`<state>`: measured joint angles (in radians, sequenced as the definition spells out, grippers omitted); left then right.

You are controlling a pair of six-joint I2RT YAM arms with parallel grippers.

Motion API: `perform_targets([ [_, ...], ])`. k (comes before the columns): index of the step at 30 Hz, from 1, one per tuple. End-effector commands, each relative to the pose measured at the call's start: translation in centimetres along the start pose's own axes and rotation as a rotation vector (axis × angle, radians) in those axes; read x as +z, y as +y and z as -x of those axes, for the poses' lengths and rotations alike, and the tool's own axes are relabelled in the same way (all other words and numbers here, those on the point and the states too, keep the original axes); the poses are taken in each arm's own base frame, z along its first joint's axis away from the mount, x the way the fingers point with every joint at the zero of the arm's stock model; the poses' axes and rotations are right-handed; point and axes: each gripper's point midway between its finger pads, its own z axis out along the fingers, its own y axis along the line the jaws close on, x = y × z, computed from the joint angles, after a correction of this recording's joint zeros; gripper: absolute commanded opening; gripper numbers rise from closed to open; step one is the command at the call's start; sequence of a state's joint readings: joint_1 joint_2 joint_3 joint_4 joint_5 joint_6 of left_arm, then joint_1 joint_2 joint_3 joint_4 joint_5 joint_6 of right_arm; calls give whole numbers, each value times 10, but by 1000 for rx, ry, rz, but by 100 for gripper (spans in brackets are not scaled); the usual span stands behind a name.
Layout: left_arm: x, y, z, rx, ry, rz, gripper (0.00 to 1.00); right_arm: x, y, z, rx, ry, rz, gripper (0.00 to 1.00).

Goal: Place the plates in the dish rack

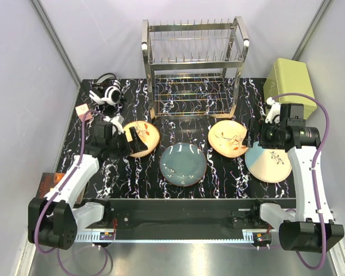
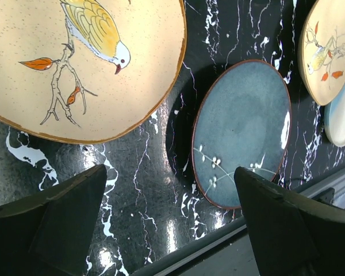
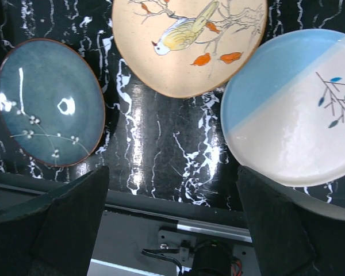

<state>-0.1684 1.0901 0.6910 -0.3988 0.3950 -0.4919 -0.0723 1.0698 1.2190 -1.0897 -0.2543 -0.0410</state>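
Four plates lie flat on the black marbled table. From left to right they are an orange bird plate (image 1: pixel 142 137), a teal plate (image 1: pixel 183 164), a second orange bird plate (image 1: pixel 229 138) and a cream plate with a pale-blue edge (image 1: pixel 268 162). The dish rack (image 1: pixel 194 63) stands empty at the back centre. My left gripper (image 1: pixel 132 138) hovers open over the left orange plate's near edge (image 2: pixel 75 63), with bare table between its jaws (image 2: pixel 169 195). My right gripper (image 1: pixel 254 138) hangs open between the right orange plate (image 3: pixel 190 40) and the cream plate (image 3: pixel 299 115), holding nothing (image 3: pixel 172 195).
An olive-green box (image 1: pixel 288 83) sits at the back right beside the rack. Black-and-white headphones (image 1: pixel 106 92) and a small pink tag (image 1: pixel 84 111) lie at the back left. The table's front rail (image 3: pixel 178 201) runs just below the plates.
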Motion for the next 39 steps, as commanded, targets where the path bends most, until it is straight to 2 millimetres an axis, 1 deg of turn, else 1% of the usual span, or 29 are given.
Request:
perform_targets([
  [1, 1, -16, -8, 56, 46, -91, 99, -4, 18, 8, 36, -34, 107, 100],
  [2, 4, -15, -13, 64, 55, -77, 99, -1, 23, 7, 22, -38, 145, 100],
  [3, 8, -10, -22, 62, 78, -54, 99, -5, 43, 6, -5, -42, 267, 100],
  [4, 11, -8, -27, 67, 90, -43, 99, -5, 51, 7, -36, -55, 325, 100],
  [5, 13, -8, -32, 83, 104, -41, 99, 4, 55, 12, -25, -84, 363, 100],
  [6, 15, -6, -40, 80, 129, -37, 98, 6, 65, 13, -3, -89, 425, 99],
  [7, 16, -6, -44, 78, 140, -40, 97, 18, 69, 18, 83, -65, 459, 97],
  [8, 18, -9, -47, 72, 151, -54, 97, 30, 71, 10, 121, -11, 478, 94],
  [9, 21, -7, -54, 64, 171, -54, 96, 38, 77, 4, 162, 32, 531, 93],
  [10, 22, -9, -56, 64, 179, -64, 95, 51, 77, 10, 227, 23, 541, 93],
  [11, 24, -10, -56, 64, 177, -73, 95, 64, 75, -10, 275, 66, 543, 93],
  [13, 29, -12, -62, 52, 202, -86, 99, 71, 82, -23, 316, 84, 592, 93],
  [14, 30, -18, -62, 55, 207, -124, 99, 80, 87, -46, 342, 147, 606, 93],
  [15, 33, -18, -65, 46, 225, -123, 99, 81, 90, -47, 343, 143, 614, 94],
  [16, 34, -22, -69, 44, 241, -139, 99, 79, 93, -41, 319, 126, 623, 95],
  [17, 38, -24, -68, 46, 247, -148, 99, 81, 94, -40, 314, 129, 629, 95],
  [19, 42, -32, -69, 45, 257, -175, 99, 94, 89, -51, 347, 165, 598, 95],
  [20, 47, -33, -70, 35, 269, -178, 95, 96, 88, -53, 356, 173, 588, 95],
  [23, 56, -39, -73, 22, 289, -195, 91, 105, 84, -59, 376, 209, 555, 95],
  [24, 58, -40, -74, 19, 292, -197, 91, 109, 87, -68, 361, 236, 535, 94],
  [26, 66, -39, -77, -7, 300, -191, 91, 114, 84, -73, 369, 253, 501, 94],
  [29, 75, -41, -75, -42, 301, -192, 88, 124, 77, -80, 387, 278, 452, 94],
  [30, 77, -42, -73, -48, 297, -195, 85, 128, 75, -82, 389, 289, 440, 94],
  [32, 83, -48, -70, -65, 304, -224, 82, 131, 76, -86, 396, 309, 443, 94],
  [33, 84, -51, -68, -68, 307, -236, 79, 133, 76, -88, 402, 322, 444, 94],
  [35, 87, -56, -65, -71, 310, -244, 70, 134, 76, -90, 409, 333, 453, 94],
  [36, 87, -58, -66, -72, 316, -247, 66, 137, 76, -92, 414, 346, 452, 94],
  [37, 87, -59, -67, -74, 321, -250, 58, 138, 76, -92, 414, 349, 453, 94],
  [39, 87, -57, -70, -86, 330, -242, 51, 143, 75, -95, 419, 362, 449, 94],
])
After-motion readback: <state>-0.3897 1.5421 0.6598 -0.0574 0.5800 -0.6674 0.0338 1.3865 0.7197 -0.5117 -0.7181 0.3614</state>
